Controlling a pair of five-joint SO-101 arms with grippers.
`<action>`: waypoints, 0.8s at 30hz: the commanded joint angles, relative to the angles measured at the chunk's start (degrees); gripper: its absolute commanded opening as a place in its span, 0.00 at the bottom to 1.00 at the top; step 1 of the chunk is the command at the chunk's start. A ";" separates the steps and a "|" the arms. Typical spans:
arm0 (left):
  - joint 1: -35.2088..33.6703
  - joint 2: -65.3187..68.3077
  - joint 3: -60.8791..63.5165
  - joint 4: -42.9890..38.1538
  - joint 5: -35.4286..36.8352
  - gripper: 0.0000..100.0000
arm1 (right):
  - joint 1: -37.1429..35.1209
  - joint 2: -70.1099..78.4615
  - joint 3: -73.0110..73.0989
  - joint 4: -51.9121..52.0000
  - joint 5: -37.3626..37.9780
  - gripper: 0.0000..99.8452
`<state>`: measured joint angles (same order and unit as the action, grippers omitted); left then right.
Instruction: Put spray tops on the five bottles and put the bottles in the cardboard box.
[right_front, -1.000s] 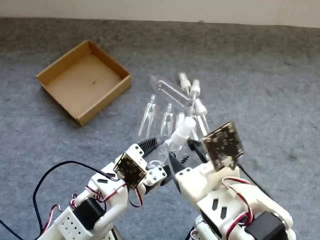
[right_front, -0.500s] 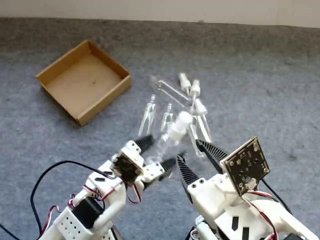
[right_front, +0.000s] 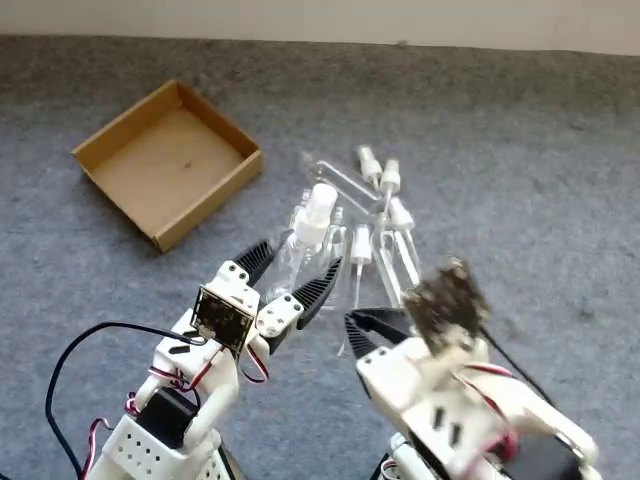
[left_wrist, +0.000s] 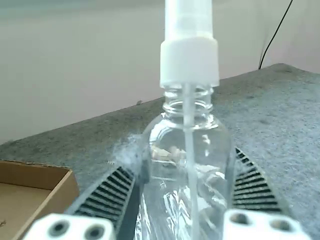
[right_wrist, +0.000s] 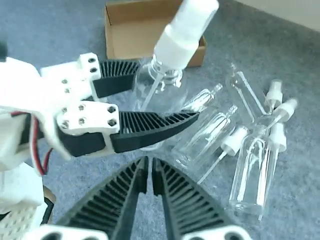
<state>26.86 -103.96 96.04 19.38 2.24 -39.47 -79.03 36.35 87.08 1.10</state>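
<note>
Over the middle of the table (right_front: 520, 150), left claw (right_front: 298, 258) is clamped on a bottle (left_wrist: 185, 165) with its spray top (right_front: 318, 210) on, right claw (right_wrist: 150, 162) is empty and closed up

The box (right_front: 165, 168) sits by the far left corner of the table (right_front: 520, 150). Loose bottles (right_front: 385, 215) lie in the middle. One bottle (right_front: 303, 238) sits in the left gripper (right_front: 298, 258), just in front.

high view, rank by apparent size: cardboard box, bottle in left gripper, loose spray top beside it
1. Open brown cardboard box, largest by far.
2. Clear plastic bottle with white spray top, in the left gripper; held nearer the camera, so possibly enlarged.
3. Loose white spray top with thin tube, smallest.
</note>
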 joint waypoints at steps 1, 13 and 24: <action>-1.01 -0.75 -0.13 -1.49 -0.62 0.10 | -0.31 -0.22 5.93 -6.55 0.53 0.00; -11.65 -0.75 1.10 -9.58 -0.18 0.10 | -0.22 -0.22 24.04 -21.49 0.53 0.00; -11.47 -0.75 1.10 -11.52 -0.18 0.10 | -0.22 -0.22 33.98 -34.68 0.53 0.00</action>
<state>16.04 -103.96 96.04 10.59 2.24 -39.56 -78.33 70.02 55.69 1.10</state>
